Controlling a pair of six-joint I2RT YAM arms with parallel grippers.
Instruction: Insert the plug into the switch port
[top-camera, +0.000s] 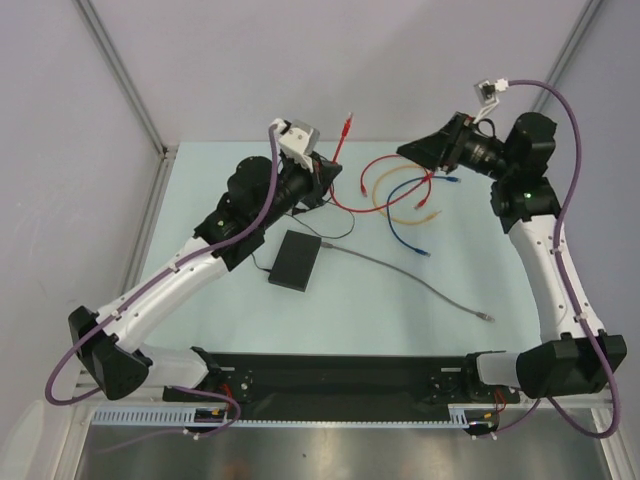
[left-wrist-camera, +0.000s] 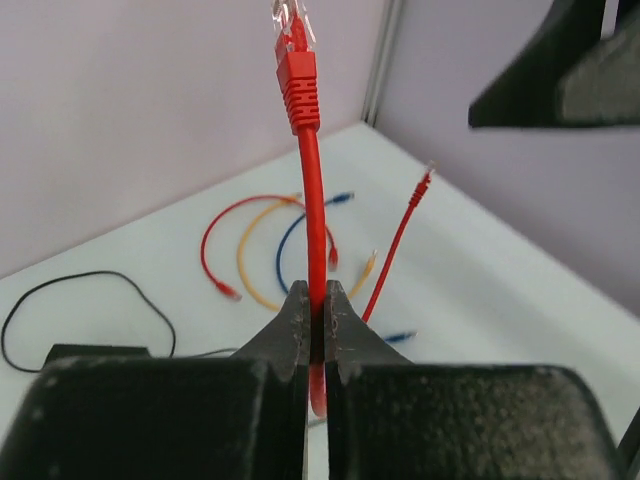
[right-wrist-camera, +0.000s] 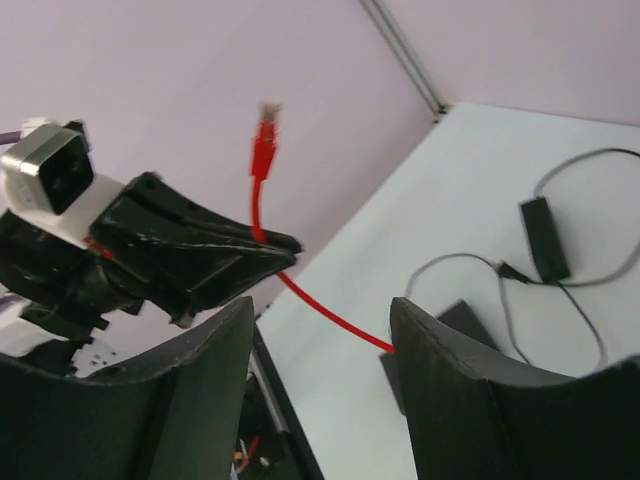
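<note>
My left fingers (left-wrist-camera: 290, 335) pinch the red cable (left-wrist-camera: 313, 200) well below its plug (left-wrist-camera: 298, 80), which points skyward; my right fingers (right-wrist-camera: 450, 380) hang spread, empty. The black switch box (top-camera: 295, 260) lies on the tabletop (top-camera: 400, 320) at six o'clock from the left fingers, port unseen. Gripped so far back, the plug could flex and miss.
</note>
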